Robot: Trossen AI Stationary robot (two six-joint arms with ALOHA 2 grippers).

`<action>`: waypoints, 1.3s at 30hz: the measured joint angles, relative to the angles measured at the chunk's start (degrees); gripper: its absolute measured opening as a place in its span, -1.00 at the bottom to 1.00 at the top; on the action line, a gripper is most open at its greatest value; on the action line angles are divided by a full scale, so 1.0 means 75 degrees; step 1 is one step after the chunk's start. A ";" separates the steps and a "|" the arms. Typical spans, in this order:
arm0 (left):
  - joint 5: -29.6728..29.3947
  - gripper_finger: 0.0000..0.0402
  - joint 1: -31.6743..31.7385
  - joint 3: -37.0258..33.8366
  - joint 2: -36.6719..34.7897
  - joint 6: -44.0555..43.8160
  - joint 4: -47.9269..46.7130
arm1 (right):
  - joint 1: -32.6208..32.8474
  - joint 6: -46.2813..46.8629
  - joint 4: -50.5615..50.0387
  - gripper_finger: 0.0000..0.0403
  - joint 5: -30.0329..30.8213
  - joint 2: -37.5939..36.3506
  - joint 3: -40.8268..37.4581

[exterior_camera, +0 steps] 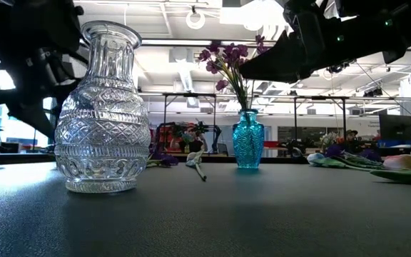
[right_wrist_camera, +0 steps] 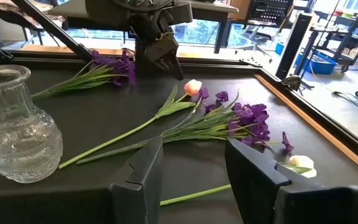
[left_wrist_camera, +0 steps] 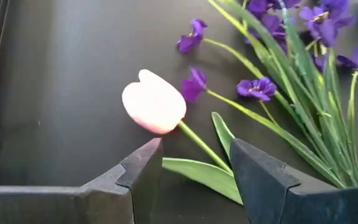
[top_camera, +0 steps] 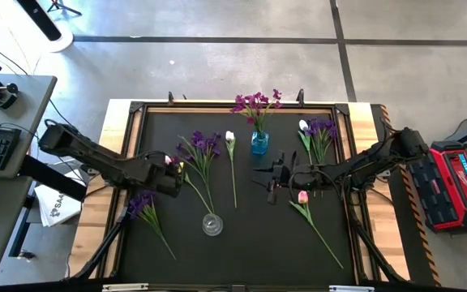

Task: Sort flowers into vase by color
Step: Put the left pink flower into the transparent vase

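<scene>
1. Left gripper (top_camera: 177, 172): it hovers over the left half of the black table (top_camera: 242, 243). Its jaws stand apart and hold nothing, framing the stem of a pink tulip (left_wrist_camera: 154, 102) lying on the mat; from above, the arm hides most of this bloom.
2. Purple sprig (top_camera: 143, 204): it lies flat, just below the left gripper.
3. Purple bunch (top_camera: 203, 146): it lies flat beside a white tulip (top_camera: 230, 138).
4. Clear glass vase (top_camera: 212, 224): it stands upright and empty, near the front edge.
5. Blue vase (top_camera: 259, 143): it stands upright and holds purple flowers (top_camera: 255, 104).
6. Right gripper (top_camera: 272, 178): it hovers right of centre, jaws apart and empty.
7. Second pink tulip (top_camera: 303, 197): it lies just below the right gripper.
8. A purple and white cluster (top_camera: 318, 130): it lies flat at the rear right; its separate stems are hard to tell apart.
</scene>
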 joint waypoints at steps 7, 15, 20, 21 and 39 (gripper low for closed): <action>0.0077 -0.12 0.0063 0.0000 0.0913 -0.0684 0.0246 | 0.0000 -0.0199 -0.0006 -0.28 0.0000 0.0000 -0.0003; 0.0532 -0.12 0.0860 0.0000 0.1575 0.0142 0.0813 | 0.0000 -0.0209 -0.0014 -0.28 -0.0001 0.0000 -0.0003; 0.0511 -0.12 0.1462 0.0000 0.1742 0.0959 0.1155 | 0.0000 -0.0207 -0.0020 -0.28 -0.0006 0.0000 -0.0003; 0.0511 -0.12 0.1575 0.0000 0.1749 0.1182 0.1249 | 0.0000 -0.0207 -0.0019 -0.28 -0.0006 0.0000 -0.0003; 0.1227 -0.71 0.3159 0.0026 0.1712 0.4439 0.2188 | 0.0000 0.0020 -0.0017 -0.28 -0.0007 0.0000 -0.0003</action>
